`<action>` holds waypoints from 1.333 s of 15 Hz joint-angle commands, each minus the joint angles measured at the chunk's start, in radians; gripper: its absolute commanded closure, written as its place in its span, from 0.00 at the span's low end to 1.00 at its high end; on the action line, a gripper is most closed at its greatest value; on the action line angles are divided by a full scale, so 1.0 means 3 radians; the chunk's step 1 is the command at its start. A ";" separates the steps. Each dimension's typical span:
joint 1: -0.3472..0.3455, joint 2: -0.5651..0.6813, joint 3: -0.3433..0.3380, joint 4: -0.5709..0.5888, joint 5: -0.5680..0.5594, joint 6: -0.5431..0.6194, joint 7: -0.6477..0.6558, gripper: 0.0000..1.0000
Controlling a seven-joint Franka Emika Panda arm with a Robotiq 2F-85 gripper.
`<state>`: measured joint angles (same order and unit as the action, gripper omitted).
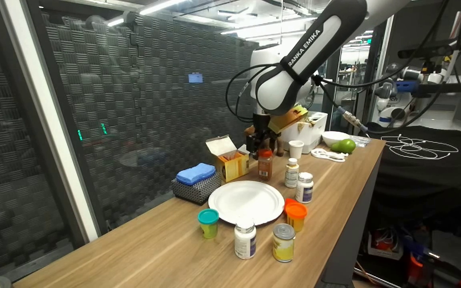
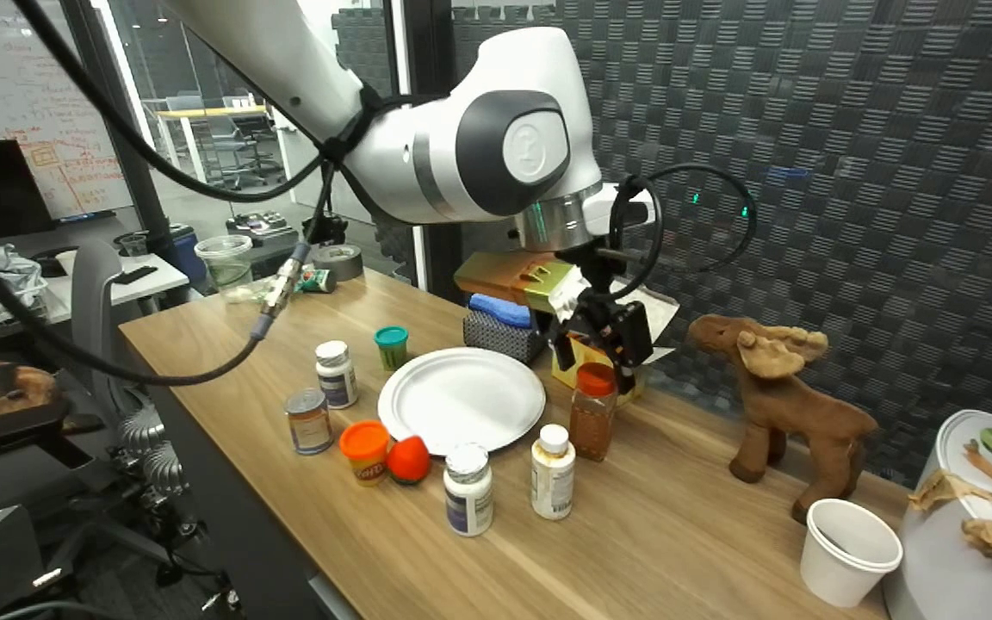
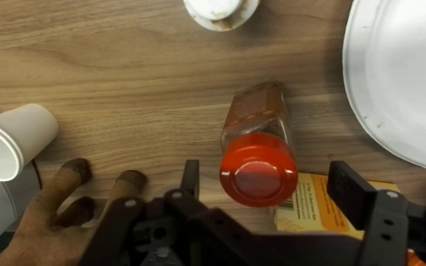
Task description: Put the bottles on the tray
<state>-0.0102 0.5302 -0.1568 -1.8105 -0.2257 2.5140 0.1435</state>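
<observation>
My claw is spread apart, a red-capped spice jar between its fingers.
I see a gap on both sides of the red cap; the jar stands upright on the bench. The white paper plate lies near the claw. A white-capped pill bottle stands near the claw too, a purple-labelled bottle slightly farther, and a teal-lidded tub well away, beyond the plate.
</observation>
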 commanded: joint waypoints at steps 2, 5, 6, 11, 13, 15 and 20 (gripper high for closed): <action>-0.0032 0.0084 0.0025 0.0207 0.0087 -0.0077 -0.0030 0.51; -0.0014 0.0064 0.0009 0.0208 0.0046 -0.0107 -0.0037 0.73; -0.0008 0.0044 0.0006 0.0198 0.0032 -0.0118 -0.0044 0.75; 0.0042 0.0009 -0.0044 0.0170 -0.0057 -0.0166 0.0005 0.75; 0.0073 -0.0068 -0.0048 0.0196 -0.0021 -0.0369 0.0100 0.77; 0.0106 -0.0196 -0.0041 0.0248 0.0016 -0.0748 0.0211 0.76; 0.0087 -0.0604 0.0252 0.0186 0.0356 -0.1631 0.0095 0.77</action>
<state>0.0149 0.4360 -0.1310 -1.7310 -0.1860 2.1393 0.1932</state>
